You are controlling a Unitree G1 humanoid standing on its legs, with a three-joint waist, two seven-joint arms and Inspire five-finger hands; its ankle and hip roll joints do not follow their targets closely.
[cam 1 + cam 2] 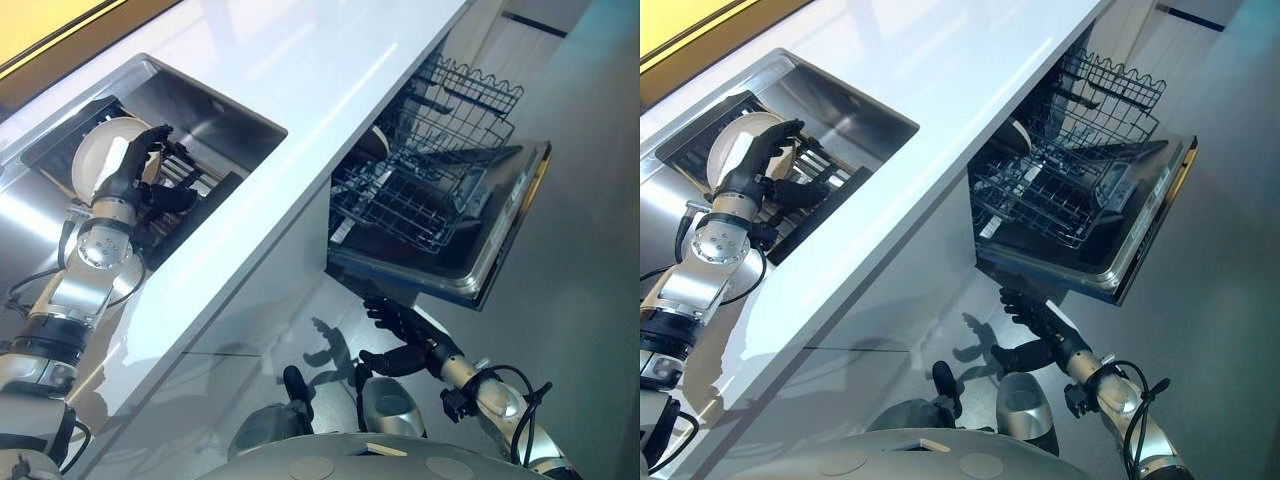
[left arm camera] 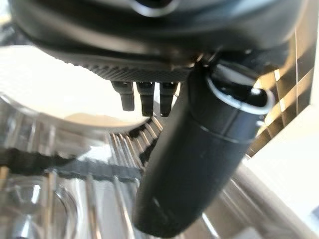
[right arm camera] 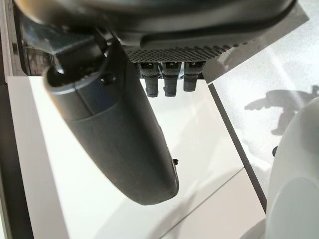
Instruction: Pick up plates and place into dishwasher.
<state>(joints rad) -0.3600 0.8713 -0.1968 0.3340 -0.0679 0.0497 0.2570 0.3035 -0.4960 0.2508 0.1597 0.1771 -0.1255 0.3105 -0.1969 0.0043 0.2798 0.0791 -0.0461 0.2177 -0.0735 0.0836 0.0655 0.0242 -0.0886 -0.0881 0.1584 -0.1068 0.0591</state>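
A cream plate [image 1: 95,155] stands on edge in the black dish rack [image 1: 195,195] inside the steel sink [image 1: 225,110]. My left hand [image 1: 135,165] moves open over the plate's face, its fingers [image 1: 155,135] reaching over the rim and its thumb held apart near the rack. In the left wrist view the plate [image 2: 55,84] shows pale just beyond the fingers [image 2: 144,97]. The dishwasher door [image 1: 500,250] hangs open, and the lower wire basket [image 1: 420,200] is pulled out. My right hand [image 1: 405,335] hovers open and empty below the door's front edge.
A white counter [image 1: 330,60] runs between the sink and the dishwasher. The upper wire basket [image 1: 475,95] juts out above the lower one. A pale round dish [image 1: 1015,133] sits at the inner end of the baskets. Grey floor [image 1: 590,300] spreads beyond the door.
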